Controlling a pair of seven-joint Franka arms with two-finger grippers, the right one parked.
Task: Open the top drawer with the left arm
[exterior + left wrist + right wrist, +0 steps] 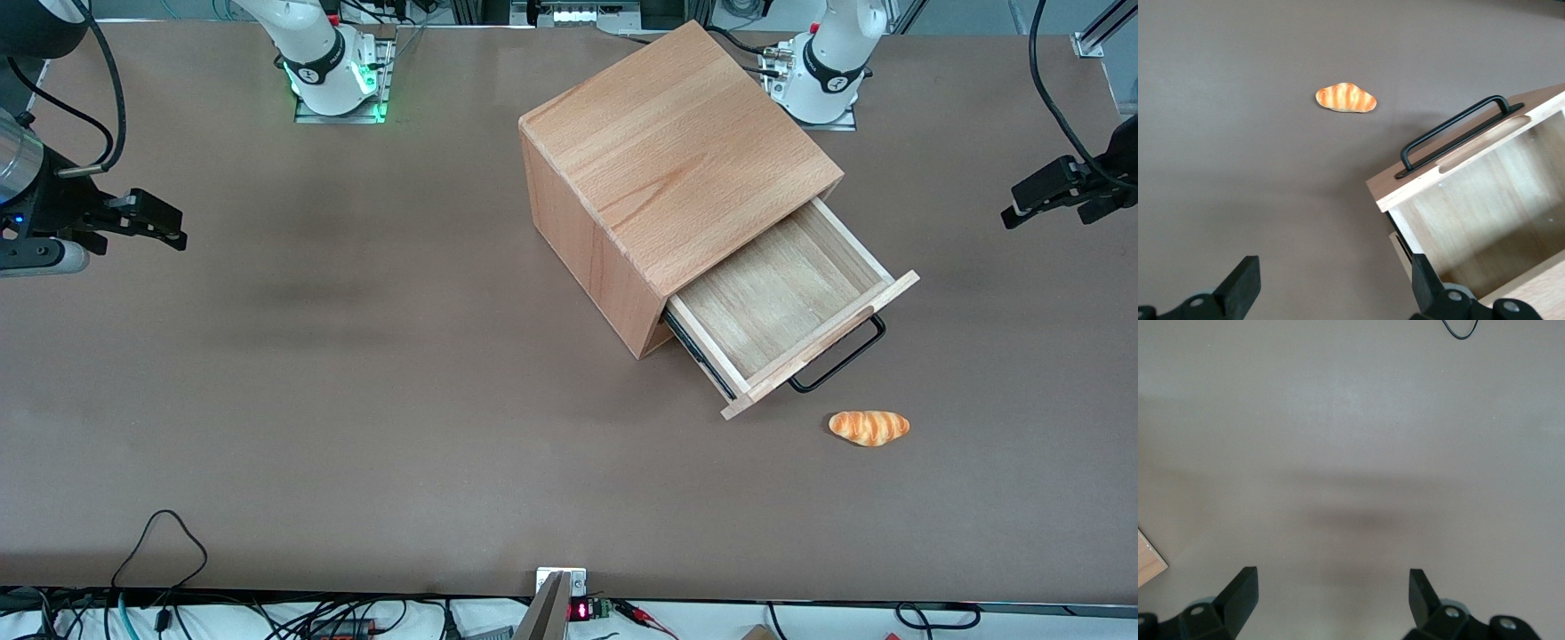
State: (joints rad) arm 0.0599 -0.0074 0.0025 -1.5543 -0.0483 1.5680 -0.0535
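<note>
The top drawer (782,302) stands pulled well out of the cube-shaped wooden cabinet (676,151), and its bare wooden inside shows. Its black wire handle (840,360) sticks out from the front board. The left arm's gripper (1022,203) hangs above the table toward the working arm's end, apart from the drawer and holding nothing. In the left wrist view the gripper (1335,287) is open, with its black fingers (1239,287) spread wide. That view also shows the drawer (1485,193) and its handle (1455,130).
A small croissant-shaped bread toy (869,427) lies on the table in front of the drawer, nearer the front camera than the handle; it also shows in the left wrist view (1345,98). The brown table (356,400) carries cables at its near edge.
</note>
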